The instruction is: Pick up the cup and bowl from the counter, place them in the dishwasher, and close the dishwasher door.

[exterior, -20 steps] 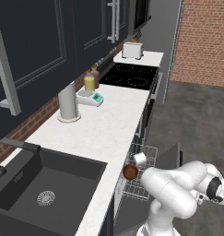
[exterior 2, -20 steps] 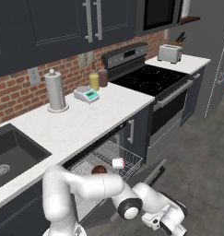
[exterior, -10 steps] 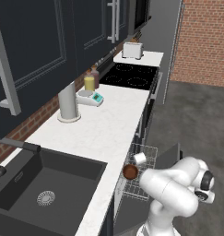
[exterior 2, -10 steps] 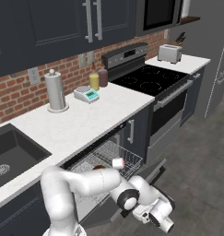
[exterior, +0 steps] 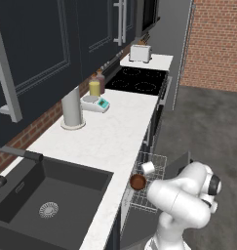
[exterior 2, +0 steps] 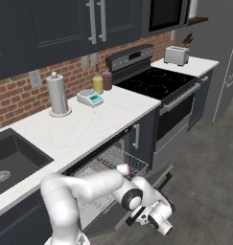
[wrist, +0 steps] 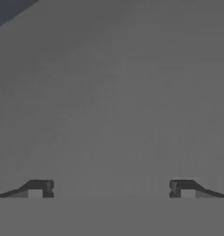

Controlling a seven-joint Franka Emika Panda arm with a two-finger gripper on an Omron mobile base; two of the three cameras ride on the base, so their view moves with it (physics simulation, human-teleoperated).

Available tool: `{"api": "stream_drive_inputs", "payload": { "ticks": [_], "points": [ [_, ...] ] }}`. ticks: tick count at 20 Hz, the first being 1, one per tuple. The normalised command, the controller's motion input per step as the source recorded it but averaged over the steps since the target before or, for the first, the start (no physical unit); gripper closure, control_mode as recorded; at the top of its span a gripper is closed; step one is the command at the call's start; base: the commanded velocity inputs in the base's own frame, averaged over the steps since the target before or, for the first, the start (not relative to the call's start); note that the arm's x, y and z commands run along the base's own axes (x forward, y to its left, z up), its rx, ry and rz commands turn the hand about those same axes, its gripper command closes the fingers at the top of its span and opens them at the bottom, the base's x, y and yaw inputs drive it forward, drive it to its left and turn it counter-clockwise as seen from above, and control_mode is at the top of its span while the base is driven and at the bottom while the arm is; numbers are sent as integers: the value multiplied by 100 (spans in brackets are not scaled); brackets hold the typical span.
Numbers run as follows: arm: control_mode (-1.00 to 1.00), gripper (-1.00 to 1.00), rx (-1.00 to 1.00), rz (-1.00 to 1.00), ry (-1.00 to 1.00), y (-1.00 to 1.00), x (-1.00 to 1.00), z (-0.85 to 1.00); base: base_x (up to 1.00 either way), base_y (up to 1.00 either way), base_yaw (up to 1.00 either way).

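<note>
At the left of the left base frame, the dark sink (exterior: 47, 195) sits in the white table (exterior: 115, 132), which no longer carries either dish. Right of it, at lower centre, the bowl (exterior: 137, 182) and the cup (exterior: 148, 168) lie side by side in the dishwasher's (exterior: 139, 205) pulled-out wire rack (exterior: 151, 183). In the right base frame the cup (exterior 2: 122, 168) peeks above the robot's forearm, and the dishwasher door (exterior 2: 158, 179) hangs dropped open at centre right. Over the past second the arm has shifted only slightly, drawing the hand (exterior 2: 154, 221) a little up and back over the open door at lower right. Seen in the hand view, its fingertips (wrist: 39, 188) stand wide apart, released and empty, facing a plain grey surface. With both dishes racked, only the door closing appears to remain.
</note>
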Motion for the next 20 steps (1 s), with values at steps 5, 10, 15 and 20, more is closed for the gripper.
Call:
{"api": "stream_drive_inputs", "payload": {
  "ticks": [5,10,15,20],
  "points": [
    [-100,-100,17,0,-3,63,19,35,0,0,0],
    [-100,-100,18,0,-7,73,16,50,0,0,0],
    [-100,-100,18,0,-11,82,17,63,0,0,0],
    [-100,-100,16,1,-10,93,31,65,0,0,0]
  ]
}}
